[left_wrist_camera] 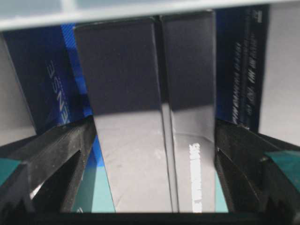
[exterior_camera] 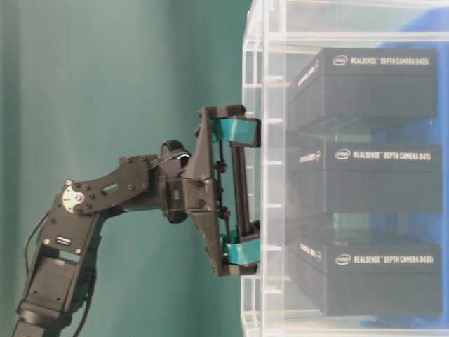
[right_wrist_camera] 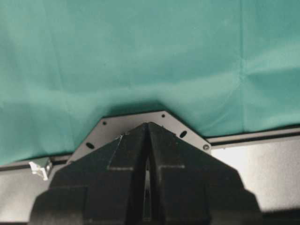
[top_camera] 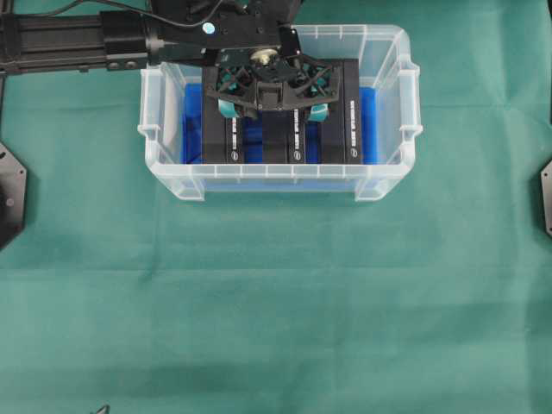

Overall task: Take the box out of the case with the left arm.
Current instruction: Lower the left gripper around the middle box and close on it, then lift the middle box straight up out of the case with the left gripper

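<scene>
From the upper left of the overhead view, the left arm [top_camera: 78, 43] reaches over the case [top_camera: 390, 177] at upper centre; its left gripper [top_camera: 272, 112] spreads wide above the black boxes [top_camera: 278, 142] inside.

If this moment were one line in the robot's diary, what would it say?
left gripper: open, above black boxes in case | nothing held | right gripper: shut, idle

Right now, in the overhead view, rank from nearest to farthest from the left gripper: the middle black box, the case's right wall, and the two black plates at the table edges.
From the left gripper:
1. Middle black box, directly beneath it.
2. Case's right wall, to its right.
3. Left plate and right plate, at opposite edges: too close to call.
</scene>
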Action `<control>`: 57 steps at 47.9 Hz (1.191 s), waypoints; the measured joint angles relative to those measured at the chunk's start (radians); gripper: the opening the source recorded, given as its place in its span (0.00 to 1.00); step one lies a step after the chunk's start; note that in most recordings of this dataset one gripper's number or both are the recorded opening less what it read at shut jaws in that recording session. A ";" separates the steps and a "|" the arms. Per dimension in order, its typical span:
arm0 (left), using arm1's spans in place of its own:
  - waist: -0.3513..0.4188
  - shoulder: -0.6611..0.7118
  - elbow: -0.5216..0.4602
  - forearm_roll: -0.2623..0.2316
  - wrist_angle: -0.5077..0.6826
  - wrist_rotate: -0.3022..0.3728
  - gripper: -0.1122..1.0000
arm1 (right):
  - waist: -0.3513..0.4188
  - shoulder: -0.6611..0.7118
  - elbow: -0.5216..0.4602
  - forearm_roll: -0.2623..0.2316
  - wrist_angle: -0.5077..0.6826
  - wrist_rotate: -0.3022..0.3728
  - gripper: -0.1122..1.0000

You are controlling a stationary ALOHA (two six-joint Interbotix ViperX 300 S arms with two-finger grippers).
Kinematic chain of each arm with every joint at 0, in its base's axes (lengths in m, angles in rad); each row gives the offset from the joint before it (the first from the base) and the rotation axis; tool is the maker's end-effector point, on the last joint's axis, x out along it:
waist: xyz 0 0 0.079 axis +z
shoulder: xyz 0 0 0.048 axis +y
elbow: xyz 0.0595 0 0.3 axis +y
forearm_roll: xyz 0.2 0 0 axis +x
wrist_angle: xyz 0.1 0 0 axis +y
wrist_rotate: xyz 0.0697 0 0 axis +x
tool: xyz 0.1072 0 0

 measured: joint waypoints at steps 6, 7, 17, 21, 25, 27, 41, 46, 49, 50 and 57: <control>0.000 0.000 0.003 0.000 -0.002 -0.002 0.98 | 0.000 0.000 0.000 0.000 0.000 0.000 0.10; 0.000 0.000 0.003 0.000 0.000 0.000 0.98 | 0.000 0.000 0.000 0.000 0.000 0.000 0.10; -0.002 0.002 0.003 0.000 -0.002 -0.014 0.98 | 0.000 0.000 0.000 -0.003 0.000 0.000 0.10; 0.000 0.002 0.003 0.000 -0.002 -0.032 0.97 | 0.000 0.000 0.000 -0.008 0.000 0.000 0.10; 0.000 0.002 0.003 0.000 -0.002 -0.035 0.93 | 0.000 0.000 0.000 -0.011 0.000 0.000 0.10; 0.000 0.002 0.003 0.000 -0.002 -0.037 0.88 | 0.000 0.000 0.000 -0.012 0.000 0.000 0.10; -0.002 0.002 0.003 -0.006 -0.014 -0.043 0.63 | 0.000 0.000 0.000 -0.018 0.000 0.000 0.10; 0.000 0.002 0.003 -0.008 -0.014 -0.043 0.63 | 0.000 0.000 0.000 -0.018 0.000 0.000 0.10; 0.000 0.002 0.003 -0.008 -0.012 -0.043 0.63 | 0.000 0.000 0.000 -0.018 0.000 0.000 0.10; 0.000 0.002 0.003 -0.008 -0.014 -0.043 0.63 | 0.000 0.000 0.000 -0.018 0.000 0.000 0.10; 0.000 0.002 0.003 -0.008 -0.012 -0.043 0.63 | 0.000 0.000 0.000 -0.018 0.000 0.000 0.10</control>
